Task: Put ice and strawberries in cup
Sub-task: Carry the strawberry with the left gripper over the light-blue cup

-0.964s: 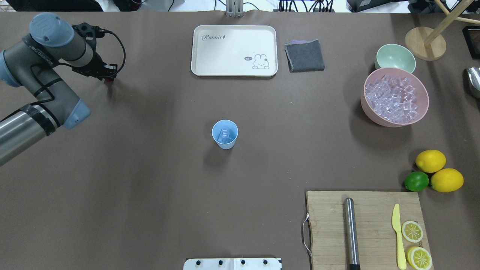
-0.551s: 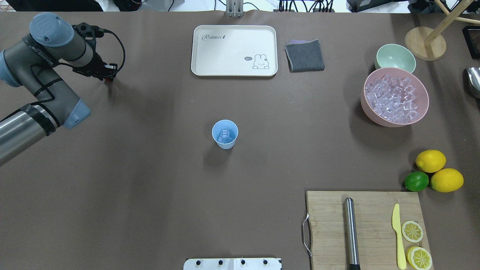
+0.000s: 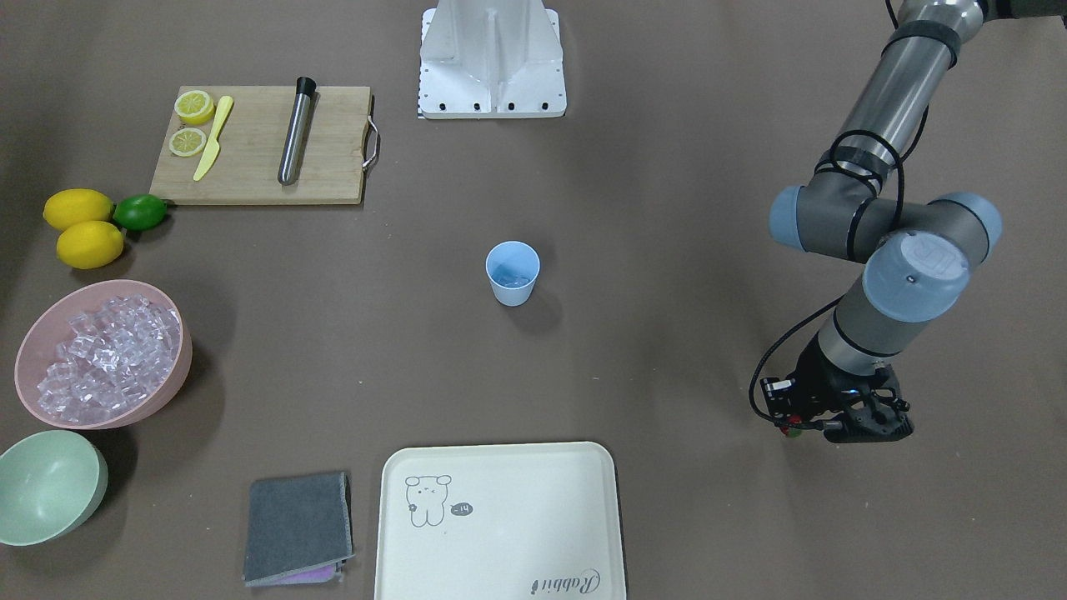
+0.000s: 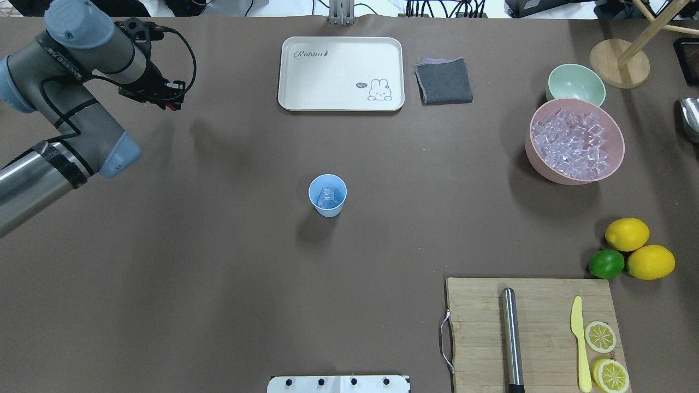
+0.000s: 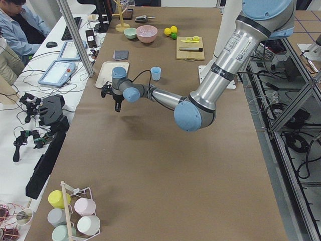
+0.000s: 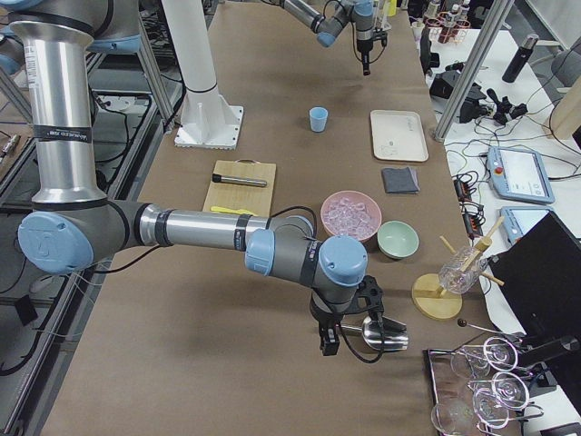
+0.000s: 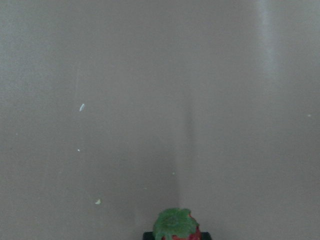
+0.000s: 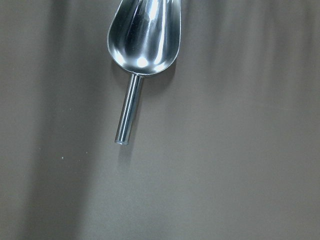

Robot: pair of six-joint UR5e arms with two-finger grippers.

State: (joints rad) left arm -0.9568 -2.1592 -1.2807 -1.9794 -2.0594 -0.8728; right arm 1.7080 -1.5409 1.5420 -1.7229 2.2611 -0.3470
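Light blue cup [image 3: 512, 292], pink bowl [image 4: 568, 177] of clear ice [image 4: 573, 144], red strawberry [image 7: 174, 224] with green cap

Bottom centre of the left wrist view, the strawberry [image 7: 174, 226] is cut by the lower edge. Only its green cap and a sliver of red show. The left end effector [image 3: 792, 429] gripping it is a dark clump at the front view's lower right, the berry a mere speck. The right end effector [image 6: 332, 343], low in the right side view, is dark but clearly visible. The metal scoop [image 8: 144, 37] runs off the top of the right wrist view. In the front view the tray [image 3: 500, 500] is clipped at the bottom, the pale green bowl [image 3: 46, 487] at the left, and ice inside the cup [image 3: 513, 271] is a blur.
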